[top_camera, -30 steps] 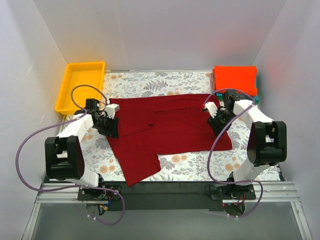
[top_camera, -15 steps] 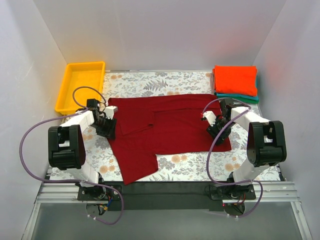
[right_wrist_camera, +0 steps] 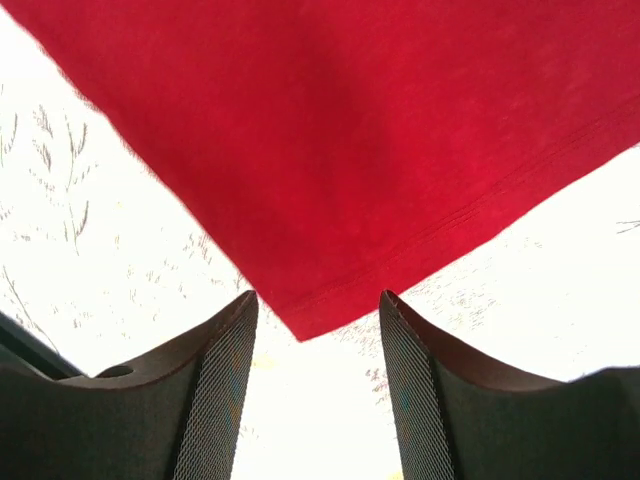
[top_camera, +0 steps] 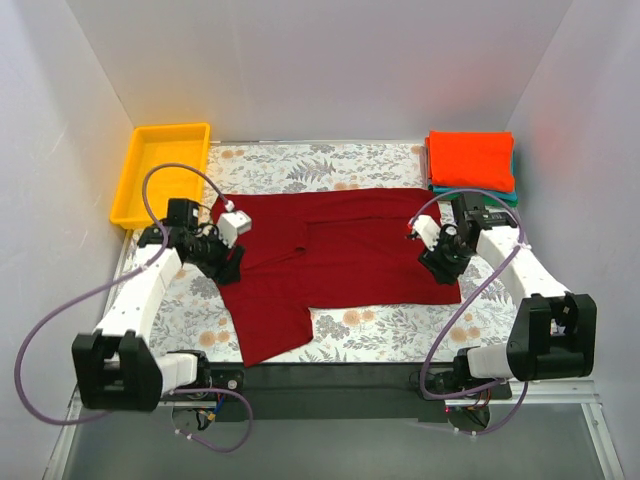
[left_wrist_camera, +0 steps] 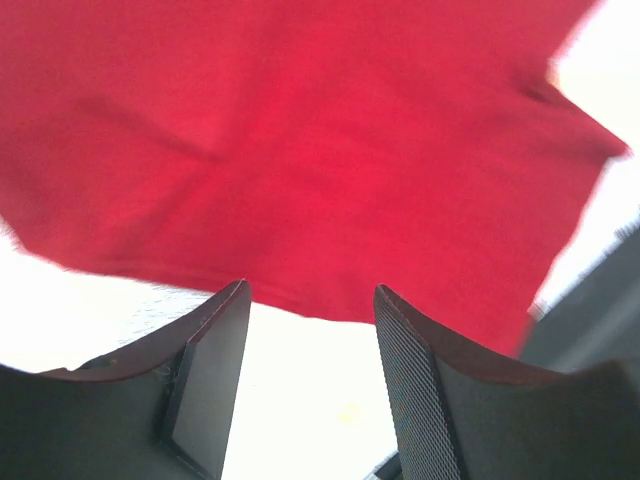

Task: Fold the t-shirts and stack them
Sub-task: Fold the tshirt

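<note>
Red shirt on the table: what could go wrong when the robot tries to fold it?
1. The right gripper is open with only a corner tip of the dark red shirt near its fingers; a pinch might slip off.
2. The left gripper is open right at the hem, so it could close on the floral cloth instead.
3. The shirt lies uneven, one part trailing toward the near edge, so the fold may come out crooked.

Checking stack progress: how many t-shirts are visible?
3: crimson t-shirt spread mid-table; orange-red t-shirt folded far right; teal t-shirt under it, only edge showing. More may hide beneath.
</note>
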Controlling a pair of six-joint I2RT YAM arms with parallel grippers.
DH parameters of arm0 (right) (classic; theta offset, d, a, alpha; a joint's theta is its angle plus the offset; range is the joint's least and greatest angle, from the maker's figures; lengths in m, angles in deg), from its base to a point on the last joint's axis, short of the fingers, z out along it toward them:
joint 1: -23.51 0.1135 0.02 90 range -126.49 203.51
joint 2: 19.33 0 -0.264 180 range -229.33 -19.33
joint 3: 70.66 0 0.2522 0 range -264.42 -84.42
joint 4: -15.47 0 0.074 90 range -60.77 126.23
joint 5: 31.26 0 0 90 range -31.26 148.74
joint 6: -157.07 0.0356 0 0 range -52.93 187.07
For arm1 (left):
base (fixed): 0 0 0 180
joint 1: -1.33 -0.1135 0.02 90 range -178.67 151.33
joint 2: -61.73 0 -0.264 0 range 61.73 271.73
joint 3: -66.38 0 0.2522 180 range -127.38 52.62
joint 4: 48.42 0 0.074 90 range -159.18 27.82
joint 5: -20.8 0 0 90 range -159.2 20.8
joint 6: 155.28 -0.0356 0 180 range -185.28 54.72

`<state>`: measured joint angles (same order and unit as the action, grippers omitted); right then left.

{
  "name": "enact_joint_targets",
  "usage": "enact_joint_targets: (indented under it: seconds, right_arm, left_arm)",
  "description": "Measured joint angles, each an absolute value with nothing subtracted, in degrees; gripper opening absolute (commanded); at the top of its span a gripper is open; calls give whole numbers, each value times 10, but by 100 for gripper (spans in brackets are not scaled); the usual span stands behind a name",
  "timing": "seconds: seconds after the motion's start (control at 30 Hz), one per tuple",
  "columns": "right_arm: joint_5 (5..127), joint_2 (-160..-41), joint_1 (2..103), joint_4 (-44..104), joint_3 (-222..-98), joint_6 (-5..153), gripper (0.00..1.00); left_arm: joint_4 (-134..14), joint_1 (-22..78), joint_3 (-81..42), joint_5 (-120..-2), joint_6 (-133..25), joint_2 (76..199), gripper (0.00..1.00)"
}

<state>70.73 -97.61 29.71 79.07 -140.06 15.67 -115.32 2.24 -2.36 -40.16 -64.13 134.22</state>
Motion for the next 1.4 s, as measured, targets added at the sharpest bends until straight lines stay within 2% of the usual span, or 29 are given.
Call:
enact_joint_targets:
  seconds: [0.13,0.5,0.6,0.7,0.73,0.83,0.9,1.17,1.3,1.4]
  right_arm:
    - [696,-966,300,793,-1364,132,56]
    - [646,-985,309,731,-1262,96,53]
    - [635,-984,312,716,-1256,94,49]
    - [621,-980,314,696,-1248,89,37]
    - [617,-978,314,690,-1245,88,26]
    - [601,-974,315,664,-1239,81,8]
    - [595,-974,315,656,-1238,81,2]
    - [591,-974,315,653,-1239,82,1]
    - [591,-976,315,654,-1240,82,1]
    - [591,-979,315,657,-1243,83,1]
  left_arm:
    - [-1188,105,41,-397,-659,1246,52]
    - [-1217,192,127,-416,-667,1227,52]
    - [-1214,205,135,-422,-668,1227,52]
    - [-1210,217,144,-426,-668,1227,52]
    - [-1208,223,147,-428,-668,1227,52]
    - [-1200,245,158,-435,-667,1227,50]
    - [-1193,266,166,-445,-668,1227,47]
    - [-1142,348,196,-532,-669,1240,47]
    - [-1116,371,209,-569,-664,1262,43]
    - [-1102,391,212,-597,-663,1267,28]
